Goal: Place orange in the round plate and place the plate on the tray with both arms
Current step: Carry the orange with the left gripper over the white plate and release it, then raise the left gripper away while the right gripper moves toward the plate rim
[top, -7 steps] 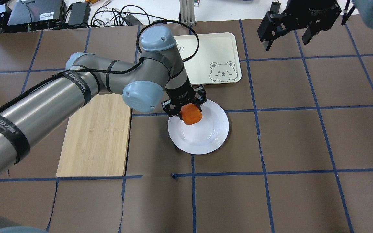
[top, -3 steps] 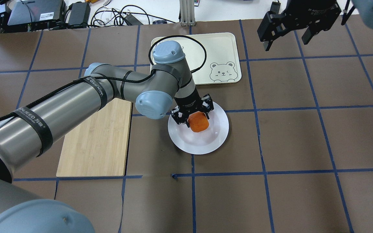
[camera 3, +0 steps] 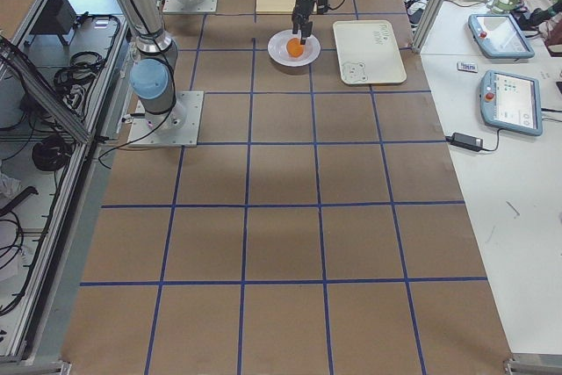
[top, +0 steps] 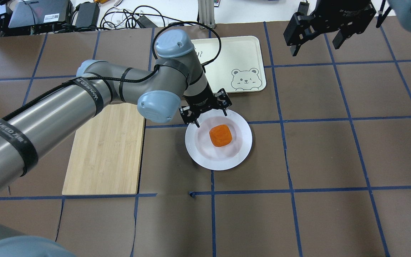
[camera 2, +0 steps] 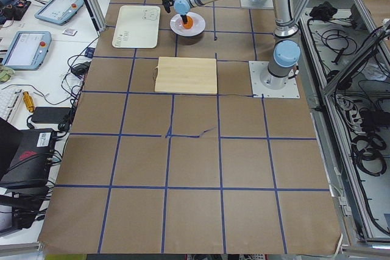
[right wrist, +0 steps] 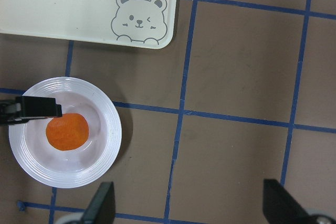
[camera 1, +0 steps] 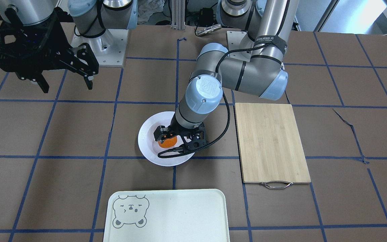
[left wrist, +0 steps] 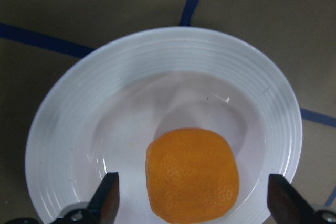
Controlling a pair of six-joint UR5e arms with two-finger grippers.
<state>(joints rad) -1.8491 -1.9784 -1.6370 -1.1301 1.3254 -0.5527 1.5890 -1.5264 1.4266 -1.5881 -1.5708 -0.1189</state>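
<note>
Left pincer (top: 211, 120) has opened, leaving orange (top: 221, 135) on round plate (top: 243, 150)

table (top: 334, 150): brown, blue tape grid | side desk (camera 3: 518, 217): white, tablets (camera 3: 512, 101) | cables (top: 127, 16): far edge

I had the left arm (top: 48, 117) stretched forward, wrist bent downward, left claw (top: 211, 119) spread wide and holding nothing. The right claw (top: 314, 45) hung high off to the side, fingers likewise apart.
</note>
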